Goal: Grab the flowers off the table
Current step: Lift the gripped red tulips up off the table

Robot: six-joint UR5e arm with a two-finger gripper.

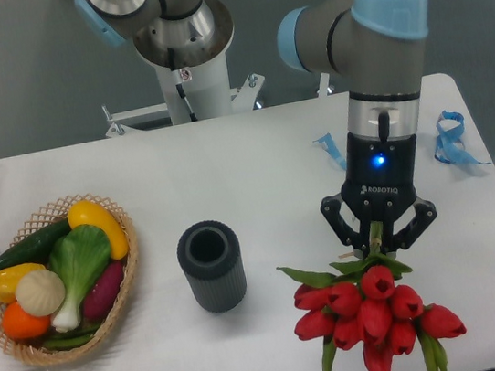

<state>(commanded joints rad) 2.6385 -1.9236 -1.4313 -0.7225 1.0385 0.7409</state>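
Gripper pinching the stems of red tulip flowers, buds hanging downward, near a vegetable-filled wicker basket.
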